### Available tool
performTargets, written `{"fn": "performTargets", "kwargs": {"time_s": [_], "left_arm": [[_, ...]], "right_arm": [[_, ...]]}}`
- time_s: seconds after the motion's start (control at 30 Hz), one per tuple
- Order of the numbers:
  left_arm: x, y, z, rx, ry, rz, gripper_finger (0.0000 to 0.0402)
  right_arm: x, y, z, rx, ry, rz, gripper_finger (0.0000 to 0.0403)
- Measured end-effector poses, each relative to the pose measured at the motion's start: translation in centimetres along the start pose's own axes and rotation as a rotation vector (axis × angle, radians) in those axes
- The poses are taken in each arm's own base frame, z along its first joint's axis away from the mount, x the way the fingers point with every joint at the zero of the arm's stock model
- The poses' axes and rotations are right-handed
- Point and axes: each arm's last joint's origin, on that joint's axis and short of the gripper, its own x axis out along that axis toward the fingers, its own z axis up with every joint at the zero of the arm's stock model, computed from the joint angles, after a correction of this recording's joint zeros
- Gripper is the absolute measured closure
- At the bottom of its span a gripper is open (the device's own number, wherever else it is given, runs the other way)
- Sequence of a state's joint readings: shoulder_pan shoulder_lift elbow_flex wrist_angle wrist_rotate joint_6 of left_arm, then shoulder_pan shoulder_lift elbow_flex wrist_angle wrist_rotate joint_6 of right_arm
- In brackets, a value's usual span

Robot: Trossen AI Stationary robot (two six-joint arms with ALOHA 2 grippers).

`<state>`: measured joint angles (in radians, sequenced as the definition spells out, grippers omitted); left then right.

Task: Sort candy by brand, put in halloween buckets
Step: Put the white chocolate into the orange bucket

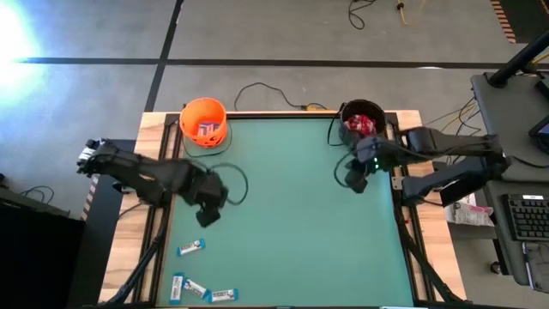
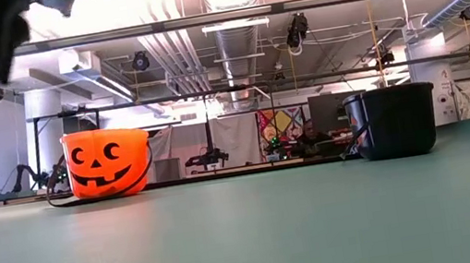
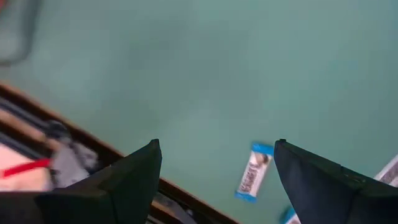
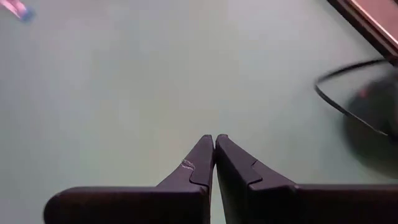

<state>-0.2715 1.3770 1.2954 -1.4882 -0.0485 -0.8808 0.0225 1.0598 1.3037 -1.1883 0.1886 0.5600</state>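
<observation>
Several blue-and-white candy bars lie flat on the green mat near its front left corner (image 1: 190, 248), (image 1: 177, 286), (image 1: 223, 295). The orange bucket (image 1: 202, 122) stands at the far left and holds blue-and-white bars. At the far right, the black bucket (image 1: 362, 124) holds red packets. My left gripper (image 1: 208, 216) hangs open above the mat, just beyond the loose bars. In the left wrist view one bar (image 3: 252, 177) lies on the mat below, seen between its spread fingers (image 3: 216, 144). My right gripper (image 1: 354, 178) hovers shut and empty (image 4: 214, 146) just in front of the black bucket.
Wooden rails (image 1: 153, 146) frame the mat, with cables along the far edge. The black bucket's thin wire handle (image 4: 348, 106) shows beside my right gripper. The middle of the mat (image 1: 292, 215) is bare. In the low view both buckets (image 2: 109, 161), (image 2: 397, 121) stand upright on the mat.
</observation>
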Motion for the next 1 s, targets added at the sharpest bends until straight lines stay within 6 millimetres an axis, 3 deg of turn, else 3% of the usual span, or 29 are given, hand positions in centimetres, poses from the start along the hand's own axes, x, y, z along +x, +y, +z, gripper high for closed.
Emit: {"fn": "performTargets", "kwargs": {"time_s": [0.23, 0.47, 0.6, 0.77, 1.0], "left_arm": [[5.3, -3.0, -3.7, 0.071, 0.065, -0.138, 0.0107], [9.5, -3.9, -6.7, 0.111, 0.143, -0.008, 0.0107], [11.6, -3.8, -7.4, 0.115, 0.174, 0.053, 0.0107], [13.7, -4.4, -7.8, 0.133, 0.214, 0.022, 0.0107], [14.9, -6.0, -9.2, 0.197, 0.278, -0.054, 0.0107]], "right_arm": [[1.4, 4.6, -0.9, 0.089, -0.044, 0.095, 0.0393], [4.9, 10.3, -2.4, 0.155, -0.007, 0.122, 0.0393], [7.2, 13.0, -4.1, 0.206, 0.05, 0.109, 0.0393], [9.6, 15.9, -6.0, 0.292, 0.108, 0.067, 0.0393], [11.5, 18.6, -7.1, 0.339, 0.147, 0.049, 0.0393]]}}
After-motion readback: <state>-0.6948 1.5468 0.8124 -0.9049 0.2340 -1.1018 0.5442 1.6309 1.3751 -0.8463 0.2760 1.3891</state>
